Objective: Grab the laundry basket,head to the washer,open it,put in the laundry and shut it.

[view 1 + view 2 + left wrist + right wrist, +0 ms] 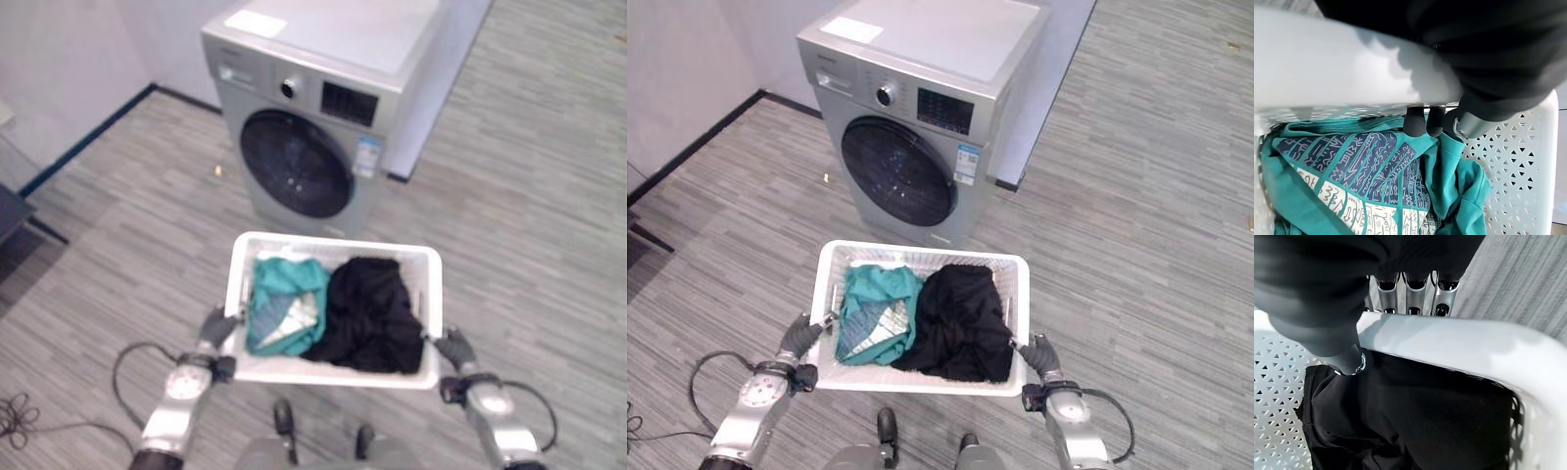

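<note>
A white perforated laundry basket [333, 245] hangs in front of me, carried between both hands. It holds a teal patterned garment [284, 304] on the left and a black garment [370, 311] on the right. My left hand [216, 328] is shut on the basket's left rim [1327, 73], fingertips [1415, 122] curled inside over the teal cloth. My right hand [453, 348] is shut on the right rim [1459, 340], thumb inside by the black cloth [1415, 426]. A silver front-loading washer [313, 108] stands just ahead, its round dark door [296, 164] closed.
Grey striped floor [529, 196] spreads all around. White walls with a dark baseboard [83, 142] run behind and to the left of the washer. A dark piece of furniture [12, 220] sits at the far left edge.
</note>
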